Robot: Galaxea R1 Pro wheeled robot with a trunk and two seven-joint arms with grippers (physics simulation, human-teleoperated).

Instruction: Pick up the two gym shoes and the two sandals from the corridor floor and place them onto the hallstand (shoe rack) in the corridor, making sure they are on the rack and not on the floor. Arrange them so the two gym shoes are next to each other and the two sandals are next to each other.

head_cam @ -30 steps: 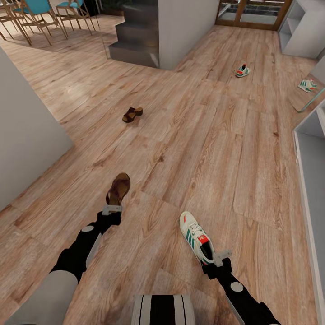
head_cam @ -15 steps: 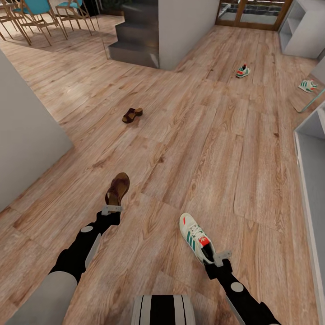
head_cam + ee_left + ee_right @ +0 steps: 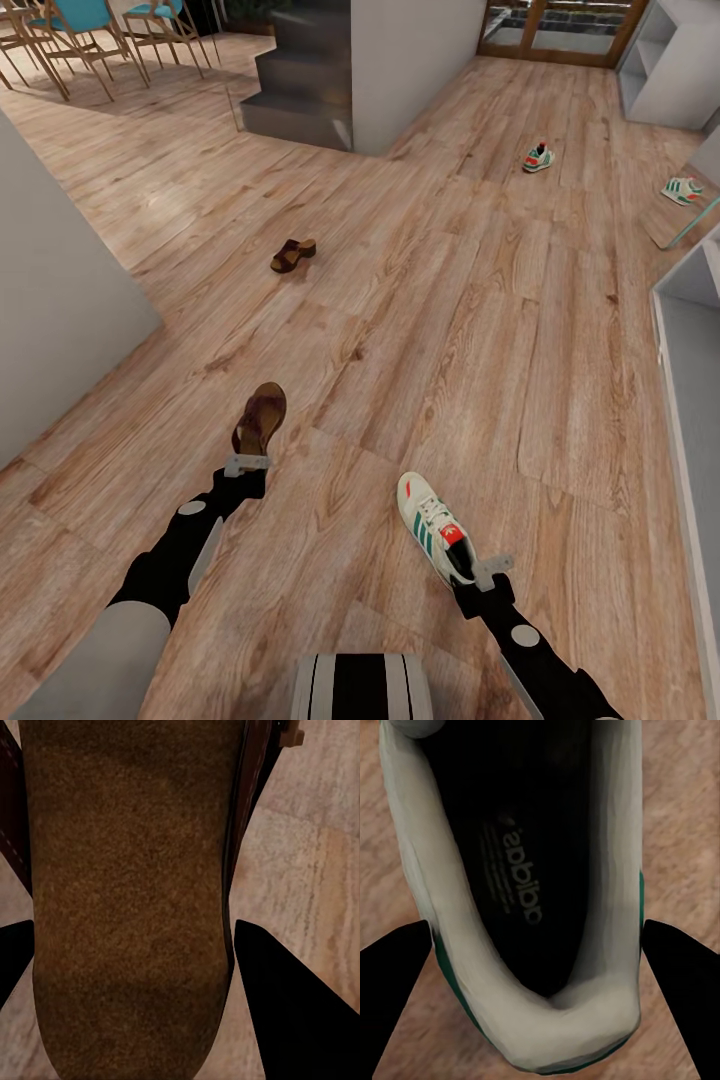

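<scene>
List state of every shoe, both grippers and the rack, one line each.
Near sandal: held in left gripper.
Near gym shoe: held by its heel in right gripper.
Far sandal: lying on the floor.
Far gym shoe: on the floor, upright.
Hallstand: no shoes on the visible part.

White gym shoe (image 3: 432, 524) with green stripes, brown sandal (image 3: 261, 417), light brown wood-grain floor (image 3: 450, 330).

Head camera looks down along the corridor floor (image 3: 480, 300); wrist cameras sit close above the held shoes.
</scene>
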